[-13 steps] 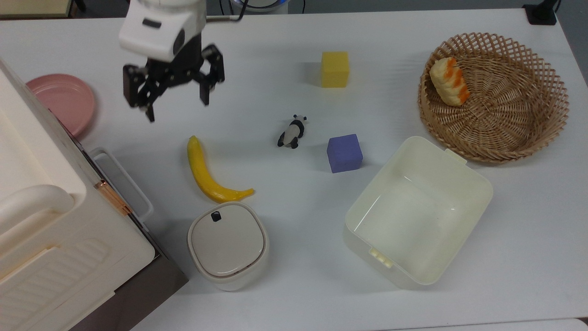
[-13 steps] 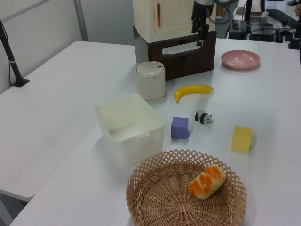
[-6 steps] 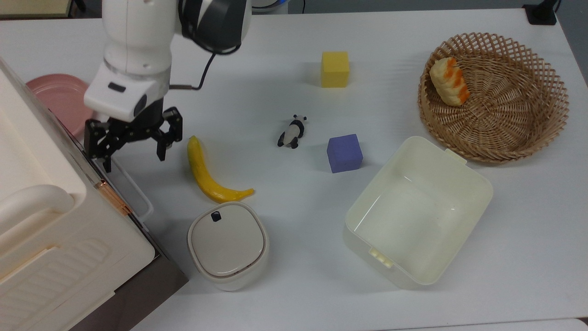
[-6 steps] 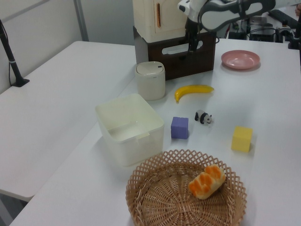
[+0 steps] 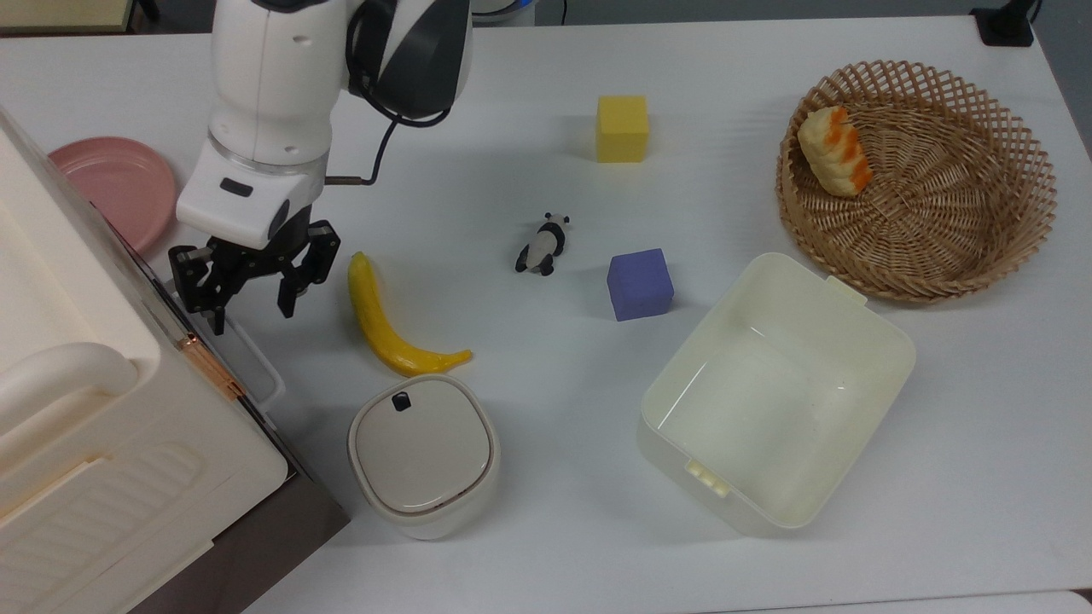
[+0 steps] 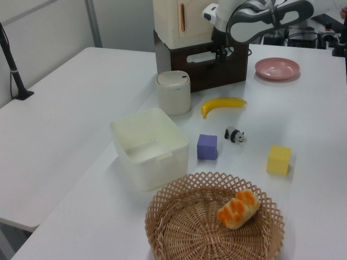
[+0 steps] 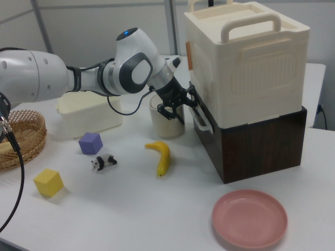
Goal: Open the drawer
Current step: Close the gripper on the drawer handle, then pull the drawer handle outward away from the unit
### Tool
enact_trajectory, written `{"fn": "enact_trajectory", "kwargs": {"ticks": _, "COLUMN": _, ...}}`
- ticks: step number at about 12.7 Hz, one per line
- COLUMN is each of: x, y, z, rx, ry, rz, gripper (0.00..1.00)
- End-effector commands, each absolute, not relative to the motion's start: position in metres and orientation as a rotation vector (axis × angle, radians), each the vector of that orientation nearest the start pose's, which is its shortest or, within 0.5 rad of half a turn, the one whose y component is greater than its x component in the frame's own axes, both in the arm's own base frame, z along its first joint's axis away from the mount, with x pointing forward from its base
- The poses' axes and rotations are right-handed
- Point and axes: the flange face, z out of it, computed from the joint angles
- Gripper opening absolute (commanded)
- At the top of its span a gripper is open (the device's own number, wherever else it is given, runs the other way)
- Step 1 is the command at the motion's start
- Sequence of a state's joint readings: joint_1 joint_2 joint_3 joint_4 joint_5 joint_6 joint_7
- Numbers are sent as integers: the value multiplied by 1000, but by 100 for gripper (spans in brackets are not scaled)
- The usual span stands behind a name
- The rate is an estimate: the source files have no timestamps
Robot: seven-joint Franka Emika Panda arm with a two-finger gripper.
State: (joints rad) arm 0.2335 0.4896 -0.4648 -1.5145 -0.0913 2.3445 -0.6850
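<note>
While the drawer (image 7: pixel 251 144) sits shut, the gripper (image 5: pixel 249 300) hangs at its white handle (image 5: pixel 247 354).
Fingers spread, gripping nothing; drawer at the top view's eight o'clock, banana (image 5: pixel 381 321) just beside.

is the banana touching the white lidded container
No. In the top view the banana tip seems to meet the lidded container rim; the left view shows a gap plainly.

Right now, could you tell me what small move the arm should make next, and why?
Probably ease the open pincer slightly further down over the white handle and close. Its tips sit at the handle on the drawer, whose dark front looks fully shut.
</note>
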Motion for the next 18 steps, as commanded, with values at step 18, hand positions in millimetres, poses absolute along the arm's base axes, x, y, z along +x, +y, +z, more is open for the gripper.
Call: {"fn": "enact_trajectory", "kwargs": {"ticks": 18, "x": 659, "y": -32, "z": 475, "rx": -3195, "ry": -1194, "rz": -203, "gripper": 6}}
